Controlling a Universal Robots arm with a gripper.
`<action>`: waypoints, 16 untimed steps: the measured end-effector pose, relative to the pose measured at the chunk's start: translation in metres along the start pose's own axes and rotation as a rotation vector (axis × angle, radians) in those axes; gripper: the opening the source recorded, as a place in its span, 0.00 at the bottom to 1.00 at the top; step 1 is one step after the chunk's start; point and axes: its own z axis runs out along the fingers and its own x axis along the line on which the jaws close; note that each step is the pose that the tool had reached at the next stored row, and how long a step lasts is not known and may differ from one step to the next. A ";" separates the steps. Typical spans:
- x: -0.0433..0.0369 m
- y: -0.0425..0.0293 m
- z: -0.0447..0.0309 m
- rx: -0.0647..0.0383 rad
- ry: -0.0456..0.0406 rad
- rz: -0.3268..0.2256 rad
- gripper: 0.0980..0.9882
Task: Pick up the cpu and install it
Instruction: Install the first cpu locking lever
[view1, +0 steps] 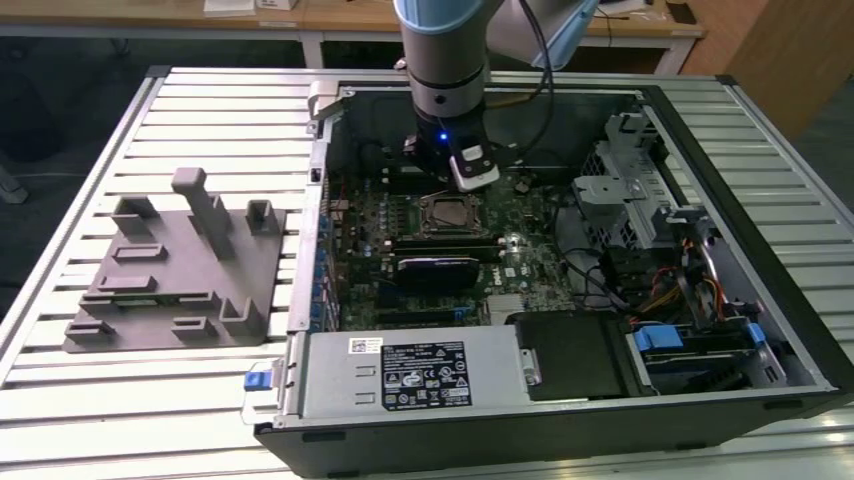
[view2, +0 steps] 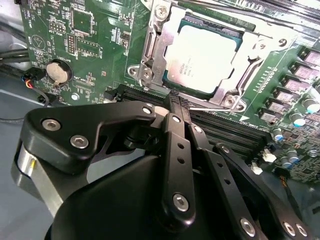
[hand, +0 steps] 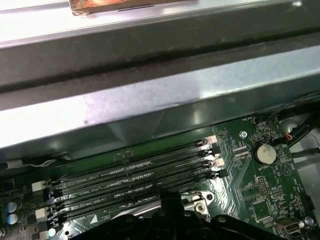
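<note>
**CPU seated in socket, gripper closed and empty above the memory slots**

You had one cpu (view2: 206, 57) in the scene, and it lay flat in the socket frame (view2: 150, 60) on the motherboard (view2: 85, 35), pale metal top facing up. It is square, so no long axis could be logged; in the second wrist view its edges ran parallel to the frame's sides. In the exterior view the socket (view1: 447, 213) sat near the middle of the open computer case (view1: 747, 320).

The single gripper (view2: 175, 100) hung just beside the socket, over the memory slots (hand: 135, 175) (four parallel slots counted in the first wrist view). Its two fingers (view2: 177, 150) were pressed together with nothing between them, tips apart from the cpu.

One round coin battery (hand: 265, 153) sat on the board, near the slot ends. In the exterior view you also had one grey fixture (view1: 174, 270) lying on the slatted table (view1: 80, 400), well apart from the arm (view1: 447, 60), at the exterior view's left of the case.
</note>
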 end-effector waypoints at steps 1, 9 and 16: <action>0.0002 0.0004 0.0003 0.000 -0.0006 0.002 0.01; 0.0019 0.0048 0.0025 0.002 -0.0052 0.021 0.01; 0.0027 0.0054 0.0042 0.004 -0.0110 0.044 0.01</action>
